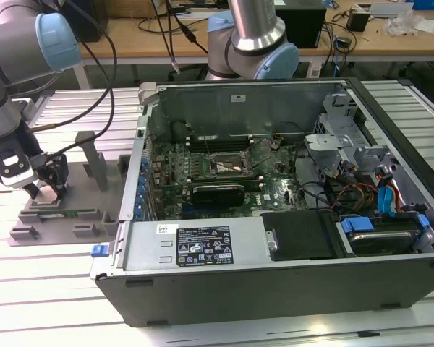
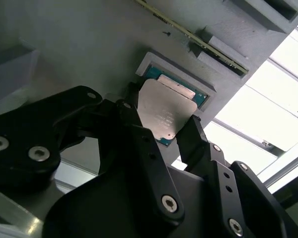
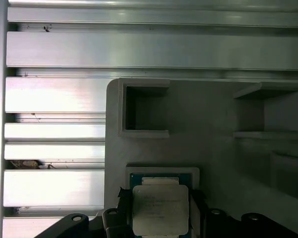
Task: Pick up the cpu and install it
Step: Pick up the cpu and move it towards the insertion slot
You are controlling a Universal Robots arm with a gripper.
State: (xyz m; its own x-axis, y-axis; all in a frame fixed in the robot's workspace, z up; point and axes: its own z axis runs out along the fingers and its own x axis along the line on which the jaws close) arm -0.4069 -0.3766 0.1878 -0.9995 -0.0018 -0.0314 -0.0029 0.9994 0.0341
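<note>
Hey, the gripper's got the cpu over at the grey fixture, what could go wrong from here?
The gripper pinches the cpu only by its thin edges, so it could slip or tilt as it lifts.
The cpu lies inside the raised pocket rim of the grey fixture; a skewed lift might catch a corner.
The computer case wall stands between fixture and motherboard socket; a low carry could hit it.

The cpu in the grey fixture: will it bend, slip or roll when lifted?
Likely stiff: the cpu is a flat plate with a metal top. Its shiny top and thin edges look smooth, so it may slip in the gripper. Being flat, it should not roll; the rim of the grey fixture probably blocks sideways pushes.
</note>
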